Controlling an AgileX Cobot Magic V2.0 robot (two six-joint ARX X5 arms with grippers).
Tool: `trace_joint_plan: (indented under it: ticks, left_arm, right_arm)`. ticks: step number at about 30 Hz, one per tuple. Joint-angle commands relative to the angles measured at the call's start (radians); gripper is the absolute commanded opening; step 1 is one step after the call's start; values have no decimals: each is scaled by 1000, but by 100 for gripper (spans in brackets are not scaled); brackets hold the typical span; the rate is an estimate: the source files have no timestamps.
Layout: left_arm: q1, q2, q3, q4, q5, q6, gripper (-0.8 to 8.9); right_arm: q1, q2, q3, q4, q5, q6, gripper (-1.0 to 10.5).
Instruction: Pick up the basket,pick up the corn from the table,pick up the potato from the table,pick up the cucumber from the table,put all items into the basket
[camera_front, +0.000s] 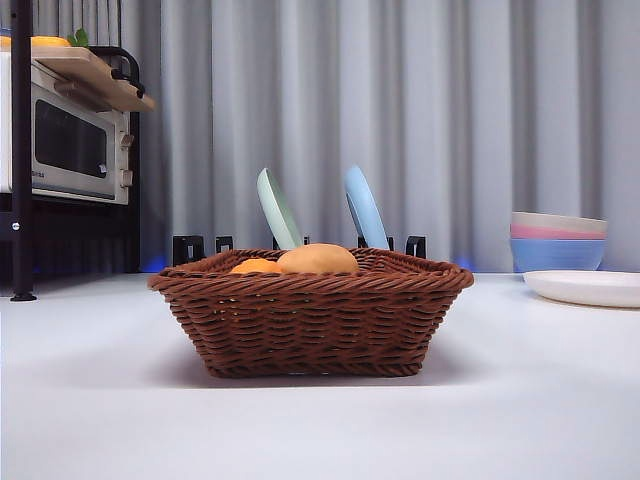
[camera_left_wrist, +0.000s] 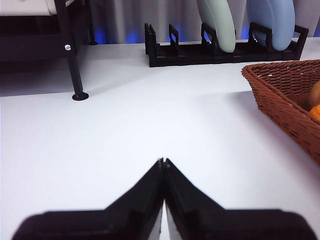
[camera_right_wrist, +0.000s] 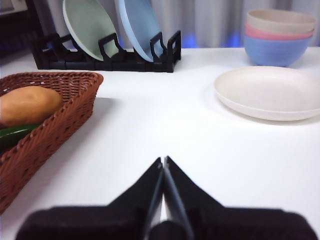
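Note:
The reddish-brown wicker basket (camera_front: 312, 310) stands on the white table (camera_front: 320, 420) in the middle of the front view. Inside it lie the tan potato (camera_front: 318, 259) and the orange corn (camera_front: 256, 266), both just peeking over the rim. In the right wrist view the potato (camera_right_wrist: 29, 104) rests in the basket (camera_right_wrist: 55, 120) with the dark green cucumber (camera_right_wrist: 15, 133) beside it. A corner of the basket (camera_left_wrist: 287, 95) shows in the left wrist view, with a bit of orange inside. My left gripper (camera_left_wrist: 163, 161) is shut, empty, over bare table left of the basket. My right gripper (camera_right_wrist: 163, 159) is shut, empty, right of the basket.
A black dish rack (camera_front: 300, 245) behind the basket holds a pale green plate (camera_front: 278, 208) and a blue plate (camera_front: 364, 206). Stacked bowls (camera_front: 558, 240) and a white plate (camera_front: 588, 287) sit at the right. A microwave (camera_front: 70, 145) on a black stand is at the left.

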Motion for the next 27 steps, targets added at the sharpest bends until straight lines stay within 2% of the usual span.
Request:
trace_joint_plan:
  ticks: [1,5,27]
  left_arm:
    - [2,-3,-15,3,0,-4,-4]
    - [2,-3,-15,3,0,-4,-4]
    - [2,-3,-15,3,-1,-4,-4]
  right_arm:
    - [0,-4,-14,-7,0,18,2]
    - [1,4,-13,-5,0,72,2]
    - [1,13,-13,-5,5,72,2]
